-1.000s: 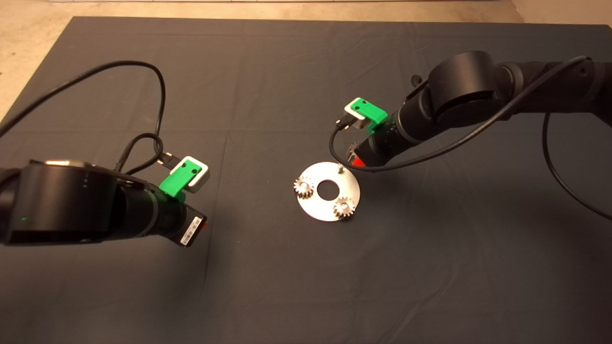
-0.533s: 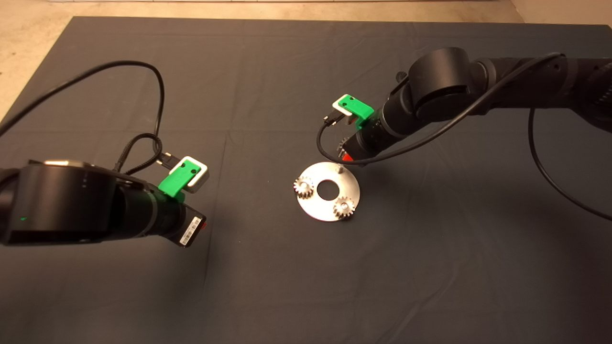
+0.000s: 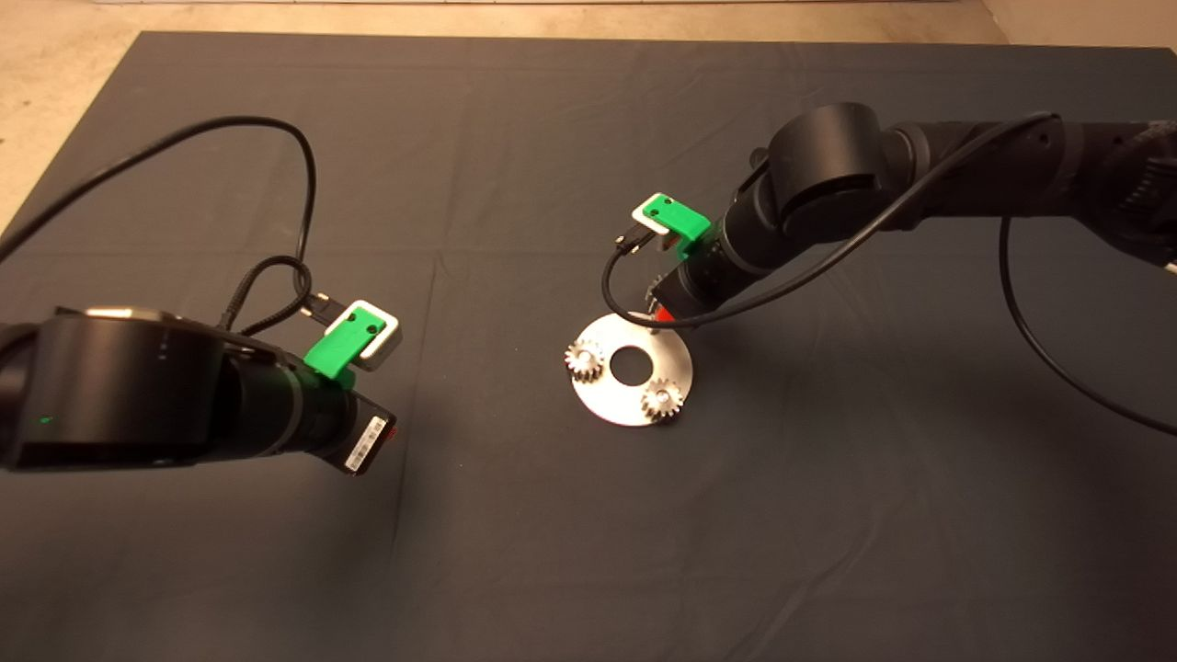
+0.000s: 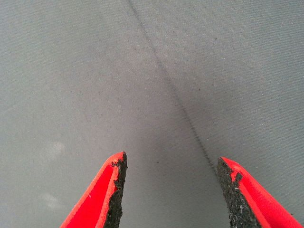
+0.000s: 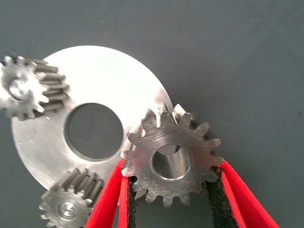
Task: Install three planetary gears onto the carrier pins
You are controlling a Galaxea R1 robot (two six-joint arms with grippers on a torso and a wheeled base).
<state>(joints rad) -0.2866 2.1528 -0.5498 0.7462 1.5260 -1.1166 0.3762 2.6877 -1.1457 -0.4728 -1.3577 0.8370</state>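
Note:
The silver carrier disc [image 3: 614,405] lies mid-mat. Two planetary gears sit on carrier pins, one on its left side [image 3: 585,359] and one on its near right [image 3: 661,399]. My right gripper [image 3: 657,308] hangs over the disc's far edge. In the right wrist view it [image 5: 171,176] is shut on the third gear [image 5: 142,147], held flat just above the disc [image 5: 104,71]. The inner wall [image 5: 175,164] shows in that gear's bore. The two seated gears [image 5: 26,88] [image 5: 71,204] also show there. My left gripper [image 4: 171,190] is open over bare mat, left of the disc [image 3: 391,432].
Black cables loop from both wrists: one over the mat at the left [image 3: 276,276], one hanging by the disc's far edge [image 3: 611,285]. A crease in the mat [image 4: 175,99] runs under the left gripper. Pale floor [image 3: 55,55] borders the mat at the far left.
My right arm has moved left and slightly nearer with the gear, bringing it over the disc's far pin. The left arm has stayed still.

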